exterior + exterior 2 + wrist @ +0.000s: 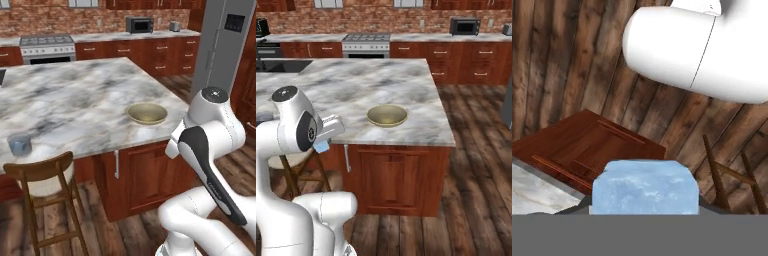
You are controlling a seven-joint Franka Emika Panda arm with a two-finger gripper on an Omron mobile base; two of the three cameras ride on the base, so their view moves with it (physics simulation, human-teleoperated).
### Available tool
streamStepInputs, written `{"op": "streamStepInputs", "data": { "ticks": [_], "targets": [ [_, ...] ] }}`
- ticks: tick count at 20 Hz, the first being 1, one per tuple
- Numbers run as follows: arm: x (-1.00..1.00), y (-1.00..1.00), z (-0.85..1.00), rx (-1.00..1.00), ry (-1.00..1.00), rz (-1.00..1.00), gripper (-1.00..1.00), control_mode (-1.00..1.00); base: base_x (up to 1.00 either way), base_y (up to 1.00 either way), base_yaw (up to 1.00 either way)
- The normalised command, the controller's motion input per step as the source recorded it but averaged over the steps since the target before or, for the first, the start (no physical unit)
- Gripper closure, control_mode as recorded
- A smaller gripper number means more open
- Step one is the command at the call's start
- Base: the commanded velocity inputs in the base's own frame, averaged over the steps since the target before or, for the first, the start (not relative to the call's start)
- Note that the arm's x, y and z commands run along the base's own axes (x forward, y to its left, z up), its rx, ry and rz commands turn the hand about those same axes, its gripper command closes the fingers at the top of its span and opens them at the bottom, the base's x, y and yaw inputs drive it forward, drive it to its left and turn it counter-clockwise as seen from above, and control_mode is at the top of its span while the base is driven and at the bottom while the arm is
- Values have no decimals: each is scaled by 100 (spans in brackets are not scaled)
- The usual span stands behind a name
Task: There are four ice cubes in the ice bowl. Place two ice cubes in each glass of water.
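Note:
A pale blue ice cube [645, 187] sits close up at the bottom of the hand view, with my gripper [645, 202] shut on it. From the right base view the same ice cube [321, 146] pokes out under the gripper [324, 142], just off the island's front edge and left of the ice bowl [387, 115]. The yellowish-tan ice bowl [147, 113] stands near the counter's front right corner. One grey-blue glass of water [20, 144] stands at the counter's front left edge.
A wooden stool [42, 172] stands against the island below the glass. The marble island counter [75, 95] ends in red-brown cabinet fronts [398, 175]. Wooden floor [476, 165] lies open to the right. A stove [46, 47] and a fridge [225, 40] stand at the back.

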Motion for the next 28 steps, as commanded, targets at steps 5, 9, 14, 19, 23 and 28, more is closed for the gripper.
{"op": "streamStepInputs", "data": {
  "ticks": [5, 9, 14, 19, 23, 28],
  "targets": [
    [0, 0, 0, 0, 0, 0, 100, 100, -22, 94, -4],
    [0, 0, 0, 0, 0, 0, 100, 100, -1, 84, -7],
    [0, 0, 0, 0, 0, 0, 100, 100, 0, 72, -7],
    [0, 0, 0, 0, 0, 0, 100, 100, 1, 62, -6],
    [0, 0, 0, 0, 0, 0, 100, 100, 18, 51, -5],
    [0, 0, 0, 0, 0, 0, 100, 100, 25, 54, -3]
  ]
}}
